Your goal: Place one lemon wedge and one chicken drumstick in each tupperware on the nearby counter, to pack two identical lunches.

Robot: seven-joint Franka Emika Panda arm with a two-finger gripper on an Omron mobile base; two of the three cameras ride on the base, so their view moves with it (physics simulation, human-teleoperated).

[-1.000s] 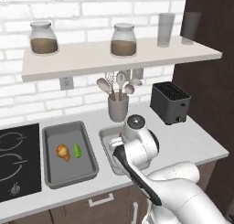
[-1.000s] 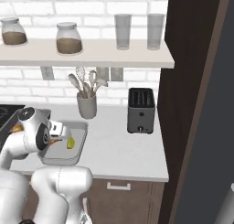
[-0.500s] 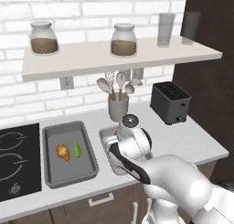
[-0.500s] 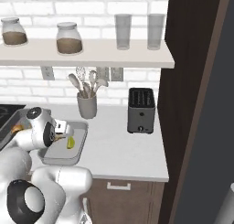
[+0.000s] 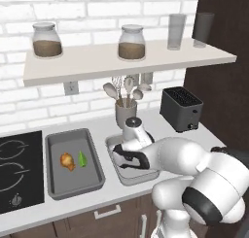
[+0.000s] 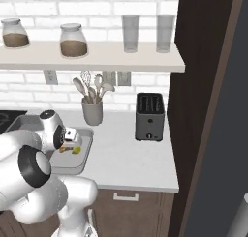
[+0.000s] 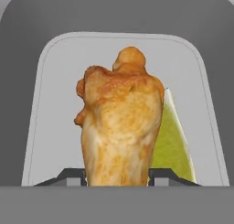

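On the off-white counter (image 5: 97,203), your gripper (image 7: 117,175) clamps the golden-brown chicken drumstick (image 7: 119,122) above the right grey tupperware (image 7: 59,81), beside its yellow-green lemon wedge (image 7: 172,145), ready for release.

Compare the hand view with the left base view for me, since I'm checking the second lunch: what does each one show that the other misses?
Hand view: the golden-brown chicken drumstick between the jaws, above a yellow-green lemon wedge.

Left base view: the filled left grey rectangular tupperware, black stovetop, toaster, utensil holder.

Both: the right grey tupperware.
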